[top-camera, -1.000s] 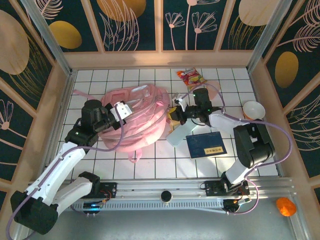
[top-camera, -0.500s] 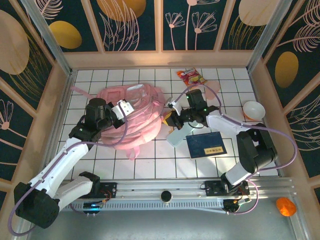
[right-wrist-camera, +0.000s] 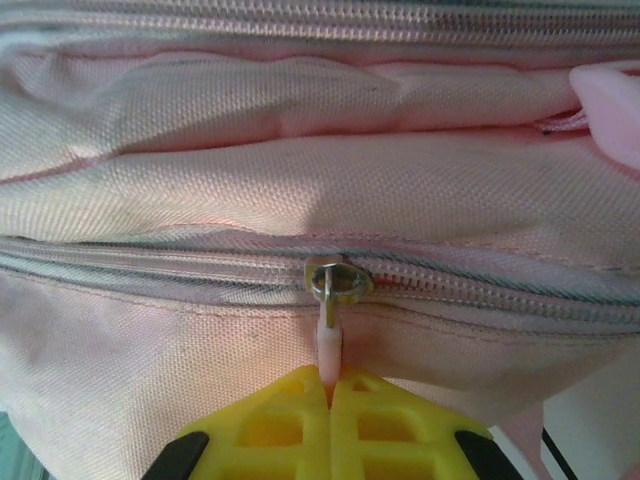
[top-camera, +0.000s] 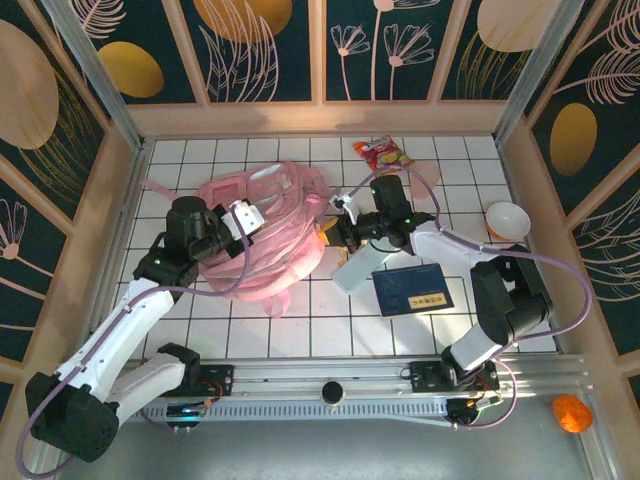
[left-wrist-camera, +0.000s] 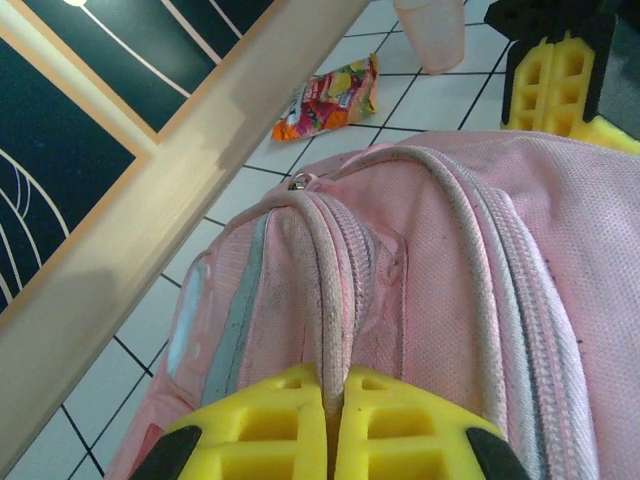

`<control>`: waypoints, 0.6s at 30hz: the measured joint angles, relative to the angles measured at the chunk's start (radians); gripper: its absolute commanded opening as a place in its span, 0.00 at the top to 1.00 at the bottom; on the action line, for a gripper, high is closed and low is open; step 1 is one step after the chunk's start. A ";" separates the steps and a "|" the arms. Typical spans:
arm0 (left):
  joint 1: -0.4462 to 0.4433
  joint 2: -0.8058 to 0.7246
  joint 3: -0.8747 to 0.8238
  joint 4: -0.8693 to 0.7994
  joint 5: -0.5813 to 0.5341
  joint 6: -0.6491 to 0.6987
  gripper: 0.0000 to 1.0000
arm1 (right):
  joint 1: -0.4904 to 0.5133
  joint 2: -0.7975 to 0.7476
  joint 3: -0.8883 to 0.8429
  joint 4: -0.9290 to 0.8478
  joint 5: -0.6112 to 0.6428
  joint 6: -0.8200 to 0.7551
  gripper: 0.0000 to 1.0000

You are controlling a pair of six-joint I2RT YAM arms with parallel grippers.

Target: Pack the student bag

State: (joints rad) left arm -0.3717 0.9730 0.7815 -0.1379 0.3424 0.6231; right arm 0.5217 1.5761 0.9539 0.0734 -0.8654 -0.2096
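A white tiled table (top-camera: pixel 300 330) sits inside wooden rails and dark panels painted with gold leaves. The student bag (top-camera: pixel 265 235) lies slumped left of centre, a soft, rumpled pink mound of coarse woven fabric with paler panels and long zip lines. A glossy snack packet (top-camera: pixel 382 153) lies near the far rail, and a flat dark blue booklet (top-camera: pixel 412 289) and a round white bowl (top-camera: pixel 507 218) lie to the right.

The left arm rises diagonally from its near-edge base, wrist bent rightward. The left gripper (left-wrist-camera: pixel 333 385) has its yellow fingers pinched tight on a ribbed strap (left-wrist-camera: pixel 318 270) at the bag's top. The right arm folds at its elbow and stretches leftward. The right gripper (right-wrist-camera: pixel 330 385) is clamped on the pale zipper pull (right-wrist-camera: pixel 328 340), which hangs from a metal ring at the bag's right side.
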 measured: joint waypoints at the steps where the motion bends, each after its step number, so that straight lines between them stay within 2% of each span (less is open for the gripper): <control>1: 0.000 -0.002 0.000 0.000 0.002 -0.005 1.00 | 0.000 0.000 -0.002 0.011 0.000 0.009 0.93; 9: 0.000 -0.004 -0.006 0.007 0.018 -0.028 1.00 | -0.002 0.009 -0.028 0.086 -0.006 0.055 0.86; 11: 0.000 -0.004 -0.008 0.007 0.021 -0.031 1.00 | -0.003 0.009 -0.035 0.100 -0.008 0.064 0.80; 14: 0.000 -0.004 -0.011 0.006 0.030 -0.035 1.00 | -0.004 0.009 -0.035 0.126 -0.010 0.077 0.77; 16: 0.000 -0.004 -0.013 0.006 0.037 -0.036 1.00 | -0.005 0.009 -0.036 0.139 -0.014 0.084 0.80; 18: 0.000 -0.004 -0.014 0.006 0.040 -0.042 1.00 | -0.005 0.009 -0.036 0.146 -0.019 0.087 0.91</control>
State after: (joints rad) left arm -0.3721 0.9691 0.7673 -0.1314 0.3824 0.5816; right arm 0.5163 1.5848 0.9176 0.2195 -0.8841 -0.1226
